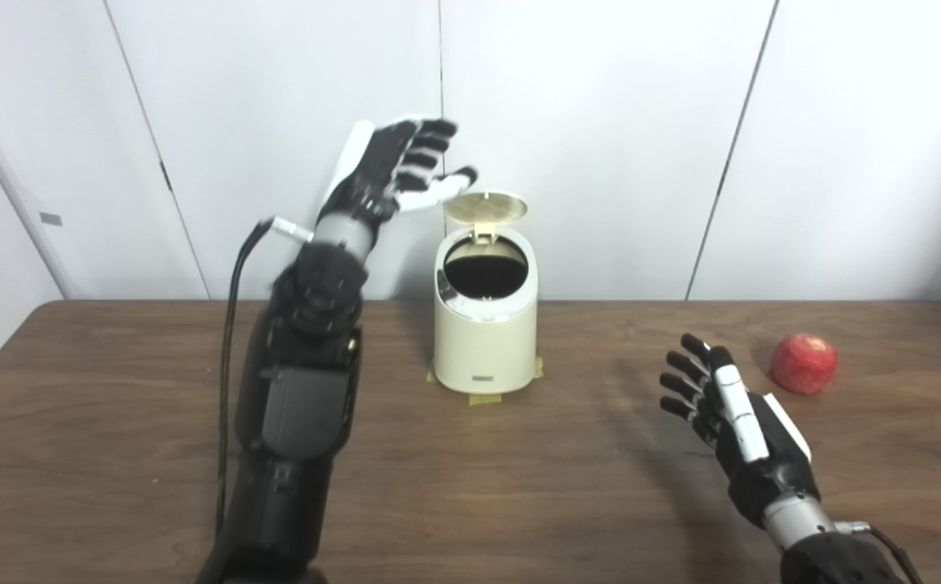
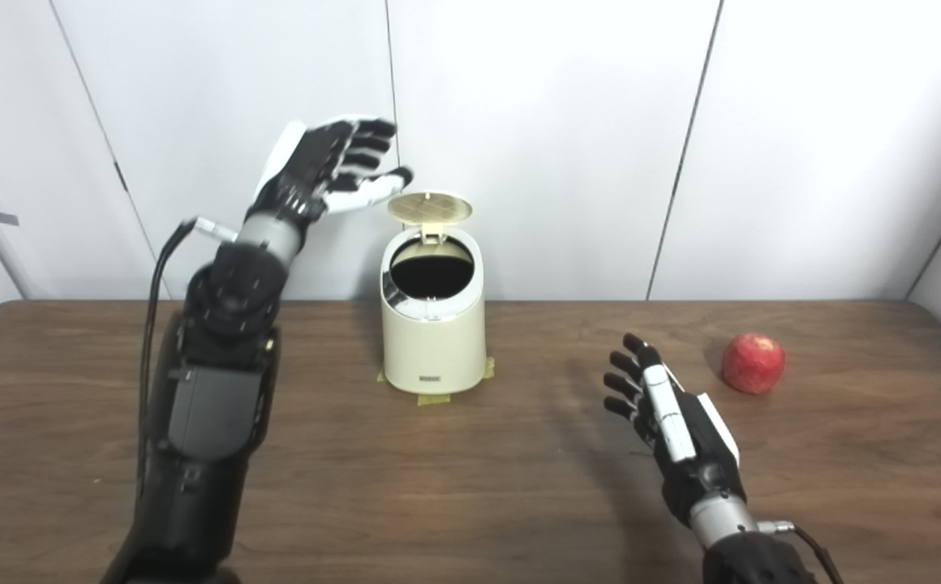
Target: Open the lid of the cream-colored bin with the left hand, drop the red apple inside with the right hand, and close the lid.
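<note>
Cream-colored cylindrical bin (image 1: 484, 324): round lid (image 1: 485, 208) up, beside my raised, spread left robot hand (image 1: 393, 170). Next: my empty, splayed right robot hand (image 1: 722, 405) reaches rightward for red apple (image 1: 804, 363) on wooden counter (image 1: 519, 487).

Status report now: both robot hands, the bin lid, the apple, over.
Left robot hand open, raised beside upright lid. Right robot hand open, empty, apart from red apple on table. Bin open, path clear.

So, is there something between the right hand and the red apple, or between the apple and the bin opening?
Nothing visible. The right hand is open, with bare table between it and the red apple. The bin stands with its lid up, and the left hand is raised left of the lid.
</note>
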